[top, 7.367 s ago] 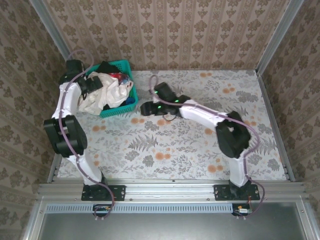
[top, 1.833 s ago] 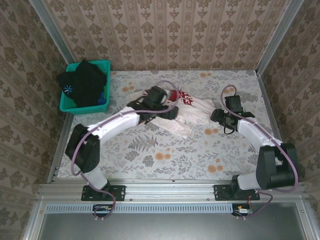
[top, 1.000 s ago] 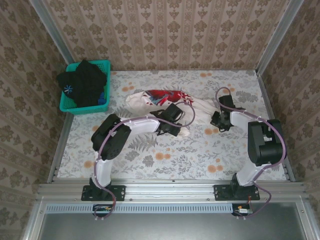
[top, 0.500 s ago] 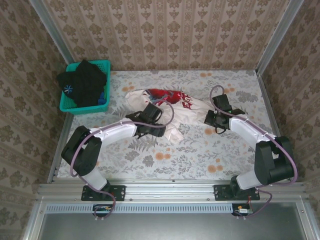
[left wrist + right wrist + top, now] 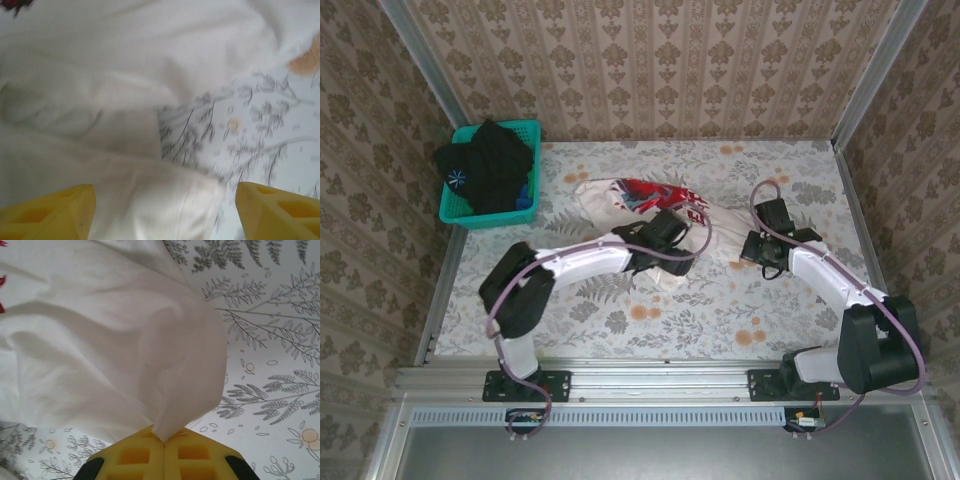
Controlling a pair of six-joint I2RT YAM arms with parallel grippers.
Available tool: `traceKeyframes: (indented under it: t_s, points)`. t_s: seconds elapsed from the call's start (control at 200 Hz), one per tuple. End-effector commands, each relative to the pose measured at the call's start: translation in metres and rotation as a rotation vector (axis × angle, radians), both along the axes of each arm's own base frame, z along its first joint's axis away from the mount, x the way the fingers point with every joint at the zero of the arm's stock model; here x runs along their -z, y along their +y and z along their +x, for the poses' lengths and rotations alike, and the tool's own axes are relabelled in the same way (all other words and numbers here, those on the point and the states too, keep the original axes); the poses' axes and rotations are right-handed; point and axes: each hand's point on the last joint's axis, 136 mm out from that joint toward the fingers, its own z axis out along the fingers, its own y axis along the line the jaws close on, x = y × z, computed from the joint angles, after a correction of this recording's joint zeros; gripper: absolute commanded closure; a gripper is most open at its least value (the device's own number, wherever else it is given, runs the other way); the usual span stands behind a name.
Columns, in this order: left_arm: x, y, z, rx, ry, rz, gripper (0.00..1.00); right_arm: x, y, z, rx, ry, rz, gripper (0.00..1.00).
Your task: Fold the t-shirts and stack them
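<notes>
A white t-shirt (image 5: 630,203) with a red-and-black graphic lies crumpled on the patterned table (image 5: 720,300), graphic side up at the back. My left gripper (image 5: 672,262) hovers over the shirt's near edge. In the left wrist view that gripper (image 5: 162,220) is open, its yellow fingers (image 5: 50,212) wide apart, with the pale cloth (image 5: 125,100) lying under and between them. My right gripper (image 5: 748,248) is at the shirt's right end. In the right wrist view it (image 5: 164,439) is shut on a pinched fold of the white cloth (image 5: 100,340).
A teal mesh basket (image 5: 527,133) stands at the table's back left corner with a dark garment (image 5: 485,160) heaped in it. Aluminium rails and wallpapered walls close in the table on three sides. Bare tabletop lies near the front and at the back right.
Since half a second ago my left gripper has slid right along the shirt's near edge. The right gripper has shifted slightly right and nearer, still holding the cloth. The shirt has spread a little.
</notes>
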Motion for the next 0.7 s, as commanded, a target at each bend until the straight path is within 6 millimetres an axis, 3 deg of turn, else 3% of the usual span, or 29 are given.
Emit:
traceKeyframes:
  t_s: [0.0, 0.155, 0.29, 0.43, 0.6, 0.65, 0.695]
  points:
    - [0.029, 0.007, -0.003, -0.04, 0.078, 0.097, 0.15, 0.001, -0.009, -0.006, 0.011, 0.002, -0.026, 0.94]
    - [0.046, -0.005, -0.008, -0.052, 0.12, 0.14, 0.21, 0.0, -0.012, -0.004, 0.013, -0.005, -0.023, 0.95]
    - [0.056, 0.013, -0.014, -0.107, 0.145, 0.201, 0.3, 0.001, -0.016, -0.005, 0.017, -0.001, -0.024, 0.94]
    - [0.047, 0.043, -0.021, -0.161, 0.112, 0.234, 0.65, 0.003, -0.023, -0.005, 0.03, 0.0, -0.017, 0.94]
    - [0.024, 0.066, -0.022, -0.215, 0.068, 0.184, 0.89, 0.005, -0.028, -0.005, 0.038, 0.002, -0.01, 0.94]
    - [0.021, 0.074, -0.022, -0.235, 0.068, 0.18, 1.0, 0.004, -0.029, -0.004, 0.04, -0.001, -0.009, 0.95]
    - [0.017, 0.082, -0.023, -0.253, 0.06, 0.183, 1.0, 0.003, -0.029, -0.004, 0.04, -0.002, -0.008, 0.94]
